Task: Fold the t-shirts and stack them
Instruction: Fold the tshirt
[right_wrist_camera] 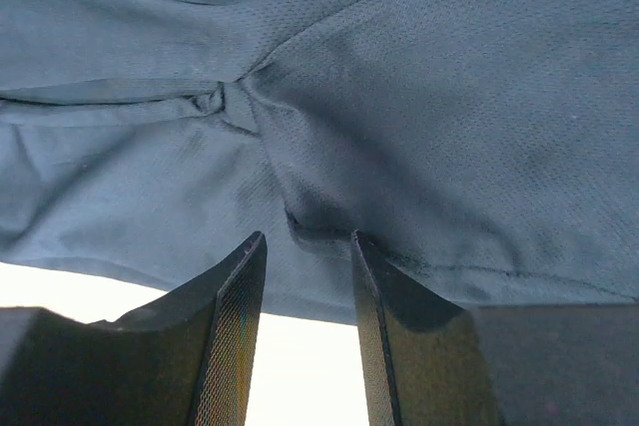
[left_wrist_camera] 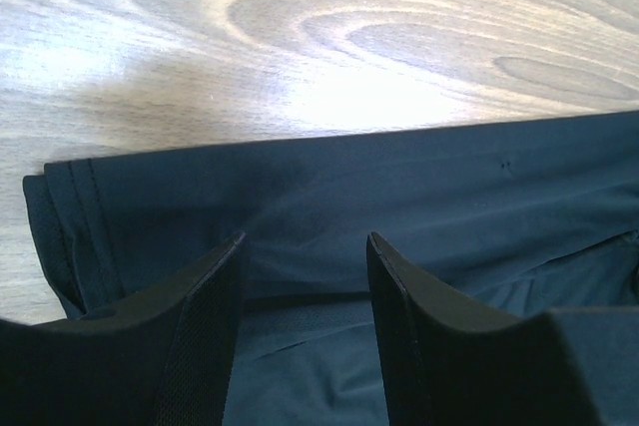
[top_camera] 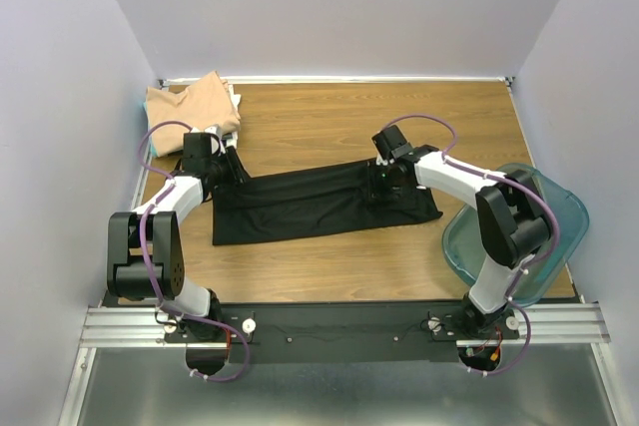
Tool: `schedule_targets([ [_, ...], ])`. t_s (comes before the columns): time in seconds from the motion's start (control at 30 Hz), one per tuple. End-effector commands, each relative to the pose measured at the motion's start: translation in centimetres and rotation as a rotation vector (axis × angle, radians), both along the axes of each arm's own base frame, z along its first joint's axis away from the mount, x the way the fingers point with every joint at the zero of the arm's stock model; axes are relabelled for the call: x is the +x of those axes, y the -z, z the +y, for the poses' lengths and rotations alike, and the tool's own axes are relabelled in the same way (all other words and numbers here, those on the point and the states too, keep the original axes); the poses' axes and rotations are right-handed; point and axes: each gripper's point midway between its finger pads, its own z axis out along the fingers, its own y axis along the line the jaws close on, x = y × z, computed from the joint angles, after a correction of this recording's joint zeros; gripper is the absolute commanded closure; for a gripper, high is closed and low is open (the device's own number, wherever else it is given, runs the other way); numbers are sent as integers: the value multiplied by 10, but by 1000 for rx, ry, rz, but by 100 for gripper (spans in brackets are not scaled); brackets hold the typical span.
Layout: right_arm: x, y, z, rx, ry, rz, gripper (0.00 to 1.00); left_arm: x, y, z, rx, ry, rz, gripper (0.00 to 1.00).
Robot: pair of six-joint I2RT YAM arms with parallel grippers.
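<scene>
Done: tan t-shirt (top_camera: 190, 102) folded, upper left.
To do: black t-shirt (top_camera: 319, 205), centre strip, fold again and stack.
Left gripper (left_wrist_camera: 305, 241): jaws apart, empty.
Right gripper (right_wrist_camera: 308, 238): narrow gap at hem; grip unclear.

A lab: white partitions (top_camera: 329, 7) enclose the wooden table (top_camera: 329, 117).

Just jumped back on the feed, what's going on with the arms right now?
Both arms are on the black t-shirt, which lies across the table folded into a long strip. The left gripper is at its left end and the right gripper at its right end. Both have their jaws apart at the cloth, and neither clearly pinches it. A folded tan t-shirt sits in the far left corner, and the teal bin is at the right edge.
</scene>
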Motion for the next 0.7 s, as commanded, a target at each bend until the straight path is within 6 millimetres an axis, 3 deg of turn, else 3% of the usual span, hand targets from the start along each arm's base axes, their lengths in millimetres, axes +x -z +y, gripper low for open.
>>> schedule_targets([
  [0.0, 6, 7, 1, -19, -1, -13, 54, -5, -4, -3, -2, 19, -12, 42],
  [0.37, -9, 17, -8, -112, -6, -28, 54, -6, 2, -3, -4, 22, 1, 42],
  [0.47, -10, 20, -6, -141, -14, -37, 58, -6, 3, -4, -5, 25, 4, 42],
  [0.57, -9, 22, -4, -160, -11, -47, 68, -6, 3, -4, -6, 24, 6, 42],
  [0.67, -7, 22, -2, -166, -4, -55, 69, -6, 4, -4, -5, 24, 7, 42],
])
